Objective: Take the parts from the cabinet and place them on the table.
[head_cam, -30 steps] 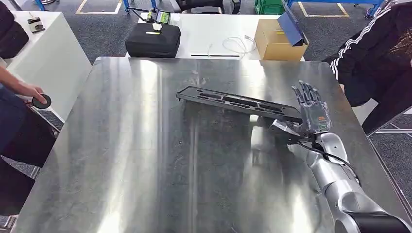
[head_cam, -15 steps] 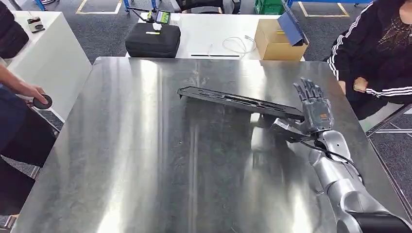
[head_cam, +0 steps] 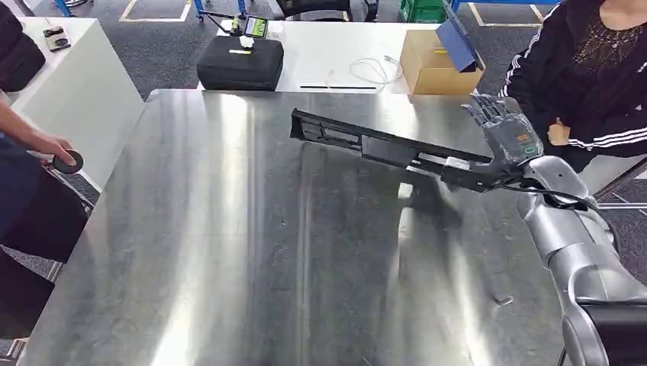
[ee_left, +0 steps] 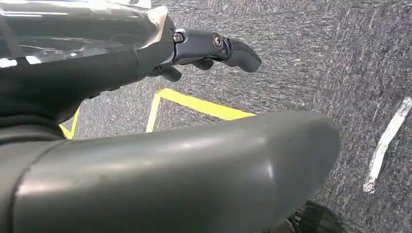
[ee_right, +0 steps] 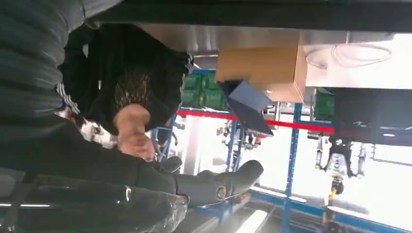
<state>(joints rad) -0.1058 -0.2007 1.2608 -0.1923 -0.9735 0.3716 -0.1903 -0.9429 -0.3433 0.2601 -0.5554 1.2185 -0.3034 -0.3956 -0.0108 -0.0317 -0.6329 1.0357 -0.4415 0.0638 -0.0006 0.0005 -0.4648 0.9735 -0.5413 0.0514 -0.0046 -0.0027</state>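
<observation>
The right hand (head_cam: 510, 141) props up one end of the long black part (head_cam: 381, 146) above the surface (head_cam: 229, 229) near its right edge; left hand (ee_left: 214, 48) fingers released.

Steel desk (head_cam: 229, 252) near; white table (head_cam: 336, 53) far with black case (head_cam: 239, 64), cardboard box (head_cam: 431, 67); grey carpet (head_cam: 164, 46), yellow floor markings (head_cam: 152, 18).

A black zipped case (head_cam: 239, 62) is seen at the upper middle of the frame on a white table (head_cam: 328, 47), with a coiled white cable (head_cam: 374, 70) and a cardboard box (head_cam: 431, 65) to its right. A person in a black striped jacket (head_cam: 580, 72) is seated at the upper right. At the left edge, a black disc (head_cam: 67, 161) is held by another person's hand (head_cam: 47, 145).
</observation>
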